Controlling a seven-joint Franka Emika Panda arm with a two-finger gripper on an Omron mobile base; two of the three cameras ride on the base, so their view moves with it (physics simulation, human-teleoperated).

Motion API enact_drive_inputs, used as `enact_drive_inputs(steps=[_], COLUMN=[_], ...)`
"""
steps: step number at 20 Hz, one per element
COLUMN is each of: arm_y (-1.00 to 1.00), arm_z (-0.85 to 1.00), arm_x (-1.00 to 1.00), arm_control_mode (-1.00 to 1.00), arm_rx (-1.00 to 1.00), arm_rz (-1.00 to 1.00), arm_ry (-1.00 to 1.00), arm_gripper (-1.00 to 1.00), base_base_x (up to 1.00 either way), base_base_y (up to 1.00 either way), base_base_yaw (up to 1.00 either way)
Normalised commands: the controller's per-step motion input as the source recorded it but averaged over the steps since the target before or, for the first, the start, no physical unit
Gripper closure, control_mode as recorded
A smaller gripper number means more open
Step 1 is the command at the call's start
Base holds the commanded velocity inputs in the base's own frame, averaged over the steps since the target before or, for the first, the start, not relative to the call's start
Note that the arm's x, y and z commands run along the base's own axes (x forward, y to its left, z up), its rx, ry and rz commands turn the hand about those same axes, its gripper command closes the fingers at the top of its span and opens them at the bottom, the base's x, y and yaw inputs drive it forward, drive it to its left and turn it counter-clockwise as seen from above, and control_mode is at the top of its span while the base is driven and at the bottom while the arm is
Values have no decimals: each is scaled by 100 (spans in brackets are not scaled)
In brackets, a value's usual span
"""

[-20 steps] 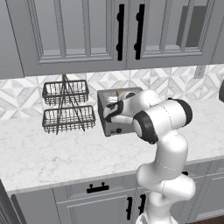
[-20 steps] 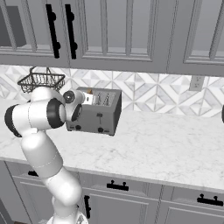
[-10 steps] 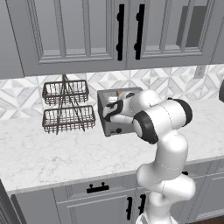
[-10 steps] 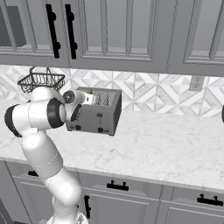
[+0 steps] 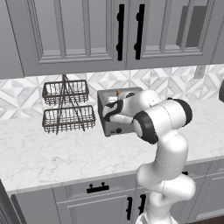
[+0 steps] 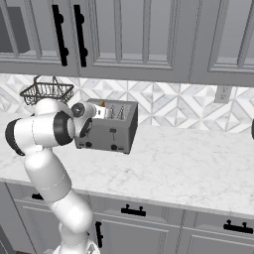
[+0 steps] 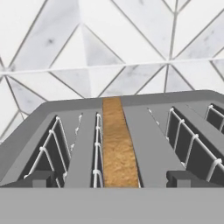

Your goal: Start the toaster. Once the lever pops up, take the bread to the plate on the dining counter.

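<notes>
The wire basket rack (image 5: 68, 107) stands at the left of the table (image 5: 39, 153), against the tiled wall; just to its right is the toaster (image 5: 114, 114), a boxy brushed-metal block that looks heavy enough to sit firm when its lever is pressed. The bread (image 7: 117, 151) stands on edge in one of the toaster's slots, in the hand view just left of centre, its brown top crust sticking up above the slot's mouth and a wire guard touching its left side. I judge the slice light, stiff and a little crumbly: it wants a gentle pinch across its two flat faces near the top crust, then a straight lift up and out. The gripper (image 7: 109, 178) hangs over the toaster's near edge with its jaws spread wide, one tip to each side of the bread's slot, holding nothing and touching nothing that I can see
</notes>
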Motion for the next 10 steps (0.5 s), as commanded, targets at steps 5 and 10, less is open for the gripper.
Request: enact_drive_inputs(steps=[5, 10], arm_y=[0, 0], arm_z=[0, 0], arm_x=[0, 0], arm_control_mode=[-100, -100], arm_rx=[0, 0], arm_rz=[0, 0], arm_ry=[-1, -1], arm_gripper=[-100, 100], base_base_x=[0, 0], base_base_y=[0, 0], base_base_yaw=[0, 0])
